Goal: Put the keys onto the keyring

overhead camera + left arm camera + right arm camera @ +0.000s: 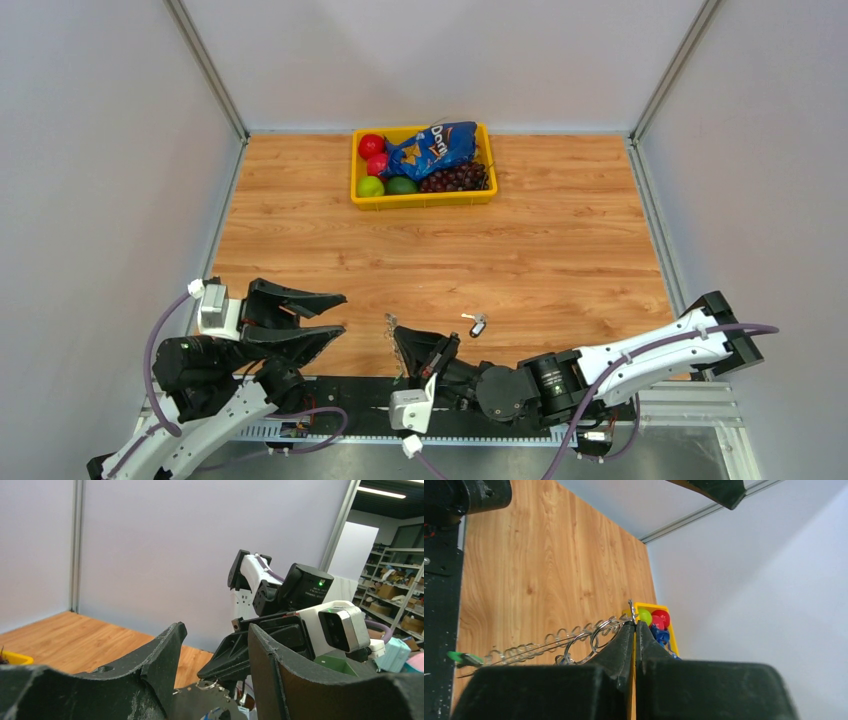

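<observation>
1. Keyring [591, 639] hangs from the very tips of the right gripper [634, 625], high over the near edge of the table [560, 250]. Those fingers are clamped tight on the thin wire of one ring and nothing more.
2. Counting the keyring from the right wrist view: two bigger split rings, then one chain [524, 651] of small links trailing to one green tag [460, 657].
3. Key [478, 324]: I count just one, with a dark head, lying flat on the wood near the right gripper and apart from the rings. If there are more, they're too small for me to spot.
4. Left gripper [338, 314] sits near the rings and faces them, fingers spread with nothing in them. So that's two grippers, one busy and one free.
5. What worries me:
   - The tip-only pinch on thin wire means a nudge could twist the ring or pop it loose.
   - The dangling chain could swing and snag a finger.
   - The key is tiny and flat next to those fingers, so a grab might just skate it across the smooth wood.
6. One yellow basket [424, 200] sits at the far end, well apart, so it's no trouble.
</observation>
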`<control>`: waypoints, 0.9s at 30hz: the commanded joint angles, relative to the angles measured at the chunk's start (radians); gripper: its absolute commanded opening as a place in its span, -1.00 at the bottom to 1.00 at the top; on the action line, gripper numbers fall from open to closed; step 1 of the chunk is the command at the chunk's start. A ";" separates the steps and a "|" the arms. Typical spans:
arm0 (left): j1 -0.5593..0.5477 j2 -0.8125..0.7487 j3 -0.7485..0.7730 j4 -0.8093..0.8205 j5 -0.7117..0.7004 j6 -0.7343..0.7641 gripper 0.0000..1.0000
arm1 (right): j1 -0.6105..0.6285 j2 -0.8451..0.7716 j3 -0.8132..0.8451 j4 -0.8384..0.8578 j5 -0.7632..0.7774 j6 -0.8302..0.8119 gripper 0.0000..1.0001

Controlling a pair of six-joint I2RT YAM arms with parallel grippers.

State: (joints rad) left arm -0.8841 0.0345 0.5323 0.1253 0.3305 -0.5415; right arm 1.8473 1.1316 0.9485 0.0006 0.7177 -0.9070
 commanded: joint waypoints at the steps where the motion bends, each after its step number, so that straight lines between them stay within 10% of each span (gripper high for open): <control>1: -0.002 -0.010 0.004 -0.008 -0.012 0.018 0.18 | 0.007 -0.068 -0.040 0.191 0.026 -0.111 -1.00; 11: -0.002 -0.005 -0.015 0.007 -0.021 0.002 0.18 | 0.009 -0.119 -0.029 0.170 0.034 -0.010 -1.00; 27: -0.002 0.172 -0.029 -0.082 -0.119 -0.035 0.28 | 0.006 -0.237 0.253 -0.412 0.457 0.850 -1.00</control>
State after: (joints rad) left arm -0.8841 0.1429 0.5186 0.0788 0.2398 -0.5545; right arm 1.8492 0.9329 1.1332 -0.2501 0.9993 -0.3496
